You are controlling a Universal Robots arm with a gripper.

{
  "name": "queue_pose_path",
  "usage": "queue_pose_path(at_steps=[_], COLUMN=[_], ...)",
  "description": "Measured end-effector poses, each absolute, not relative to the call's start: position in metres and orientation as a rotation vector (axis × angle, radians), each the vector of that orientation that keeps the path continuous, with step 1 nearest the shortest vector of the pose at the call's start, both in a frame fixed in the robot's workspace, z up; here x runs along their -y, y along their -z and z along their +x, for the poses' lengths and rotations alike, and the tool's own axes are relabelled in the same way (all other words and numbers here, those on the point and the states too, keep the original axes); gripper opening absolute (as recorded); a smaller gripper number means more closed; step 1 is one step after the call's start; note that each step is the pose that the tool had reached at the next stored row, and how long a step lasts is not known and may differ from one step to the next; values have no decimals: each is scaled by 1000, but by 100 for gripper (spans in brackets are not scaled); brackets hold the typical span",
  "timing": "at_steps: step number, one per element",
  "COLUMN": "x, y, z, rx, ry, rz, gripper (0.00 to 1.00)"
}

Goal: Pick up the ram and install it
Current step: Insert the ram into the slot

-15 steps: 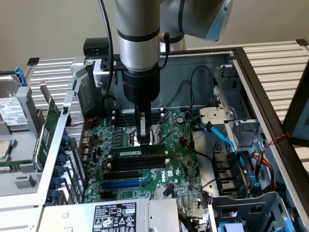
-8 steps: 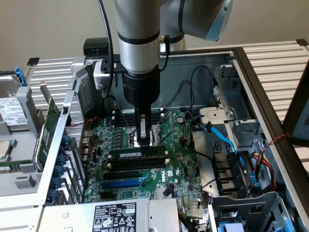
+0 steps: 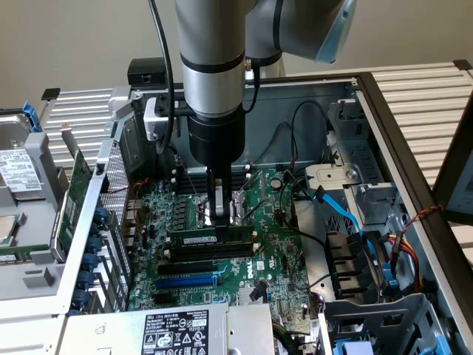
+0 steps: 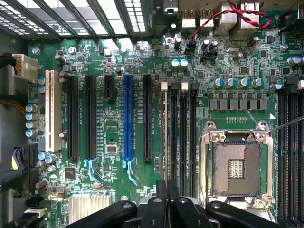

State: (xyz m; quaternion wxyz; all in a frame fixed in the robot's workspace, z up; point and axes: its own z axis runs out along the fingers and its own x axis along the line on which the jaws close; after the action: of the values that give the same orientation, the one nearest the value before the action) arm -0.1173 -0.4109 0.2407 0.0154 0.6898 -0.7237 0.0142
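Observation:
The ram [image 3: 194, 239], a long thin green stick with a small white label, stands on edge in the first of the black memory slots on the motherboard [image 3: 277, 255]. My gripper [image 3: 220, 224] comes straight down onto its top edge, near the middle of its length, fingers pinched together on it. In the wrist view the ram [image 4: 165, 133] shows edge-on as a thin pale line running along its slot up to the gripper [image 4: 167, 190], whose dark fingers [image 4: 161, 202] meet over it. Three more black memory slots [image 4: 183, 137] lie beside it.
The CPU socket [image 4: 236, 168] sits just beyond the memory slots. Black and blue expansion slots [image 3: 188, 281] lie nearer the power supply [image 3: 174, 333]. A green expansion card [image 3: 74, 203] leans outside the case on the exterior view's left. Blue cables [image 3: 340, 211] and drive bays crowd the exterior view's right.

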Motion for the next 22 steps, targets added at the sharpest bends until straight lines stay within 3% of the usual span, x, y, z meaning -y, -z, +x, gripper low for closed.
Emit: queue_pose_path(at_steps=[22], x=[410], y=[-235], z=[-119], rx=[2249], ry=[-41], rz=[2152], gripper=[12])
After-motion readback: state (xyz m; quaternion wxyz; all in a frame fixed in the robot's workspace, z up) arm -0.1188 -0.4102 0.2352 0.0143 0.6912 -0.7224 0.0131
